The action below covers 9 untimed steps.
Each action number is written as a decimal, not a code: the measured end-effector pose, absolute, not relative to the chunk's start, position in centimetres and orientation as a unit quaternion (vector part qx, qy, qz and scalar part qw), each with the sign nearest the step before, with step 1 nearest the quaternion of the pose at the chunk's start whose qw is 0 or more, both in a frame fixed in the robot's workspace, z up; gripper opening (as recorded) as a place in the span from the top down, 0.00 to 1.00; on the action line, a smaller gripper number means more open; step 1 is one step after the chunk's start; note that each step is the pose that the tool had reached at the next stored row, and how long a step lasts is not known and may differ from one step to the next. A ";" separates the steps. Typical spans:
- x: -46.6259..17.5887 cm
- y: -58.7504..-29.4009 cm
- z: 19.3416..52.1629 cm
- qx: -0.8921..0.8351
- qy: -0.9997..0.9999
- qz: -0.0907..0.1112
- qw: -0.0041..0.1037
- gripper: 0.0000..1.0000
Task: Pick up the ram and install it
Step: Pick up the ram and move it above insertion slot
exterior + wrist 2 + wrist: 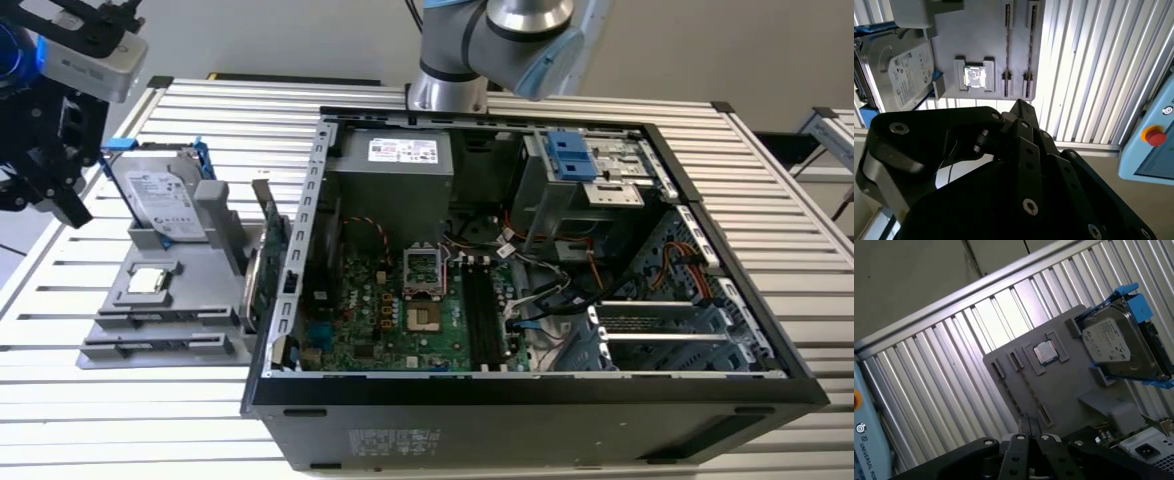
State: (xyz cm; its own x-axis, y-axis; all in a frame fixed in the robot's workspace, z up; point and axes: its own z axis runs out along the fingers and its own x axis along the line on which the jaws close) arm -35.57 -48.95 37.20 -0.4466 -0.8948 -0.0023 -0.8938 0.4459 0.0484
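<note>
My black gripper (51,200) hangs at the exterior view's far left, above and beside the grey parts holder (160,300), well away from the open computer case (534,390). Both wrist views look down on the holder past the gripper (1030,424) (1021,106). Its fingers are drawn together with nothing seen between them. The ram is in the holder. Its two sticks, held at their ends, show as thin dark lines. The black memory slots (478,312) lie on the green motherboard (387,310) inside the case.
The holder carries a silver hard drive in a blue frame (163,200) and a small square chip (150,280). A green card (274,262) stands between holder and case. A pendant with a red button (1154,135) lies off the table edge.
</note>
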 end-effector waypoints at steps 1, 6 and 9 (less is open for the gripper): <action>-35.6 -49.0 37.2 0.530 -0.848 -0.021 0.012 1.00; -35.6 -48.9 37.2 0.549 -0.836 -0.021 0.012 1.00; -35.6 -48.9 37.2 0.558 -0.829 -0.021 0.013 1.00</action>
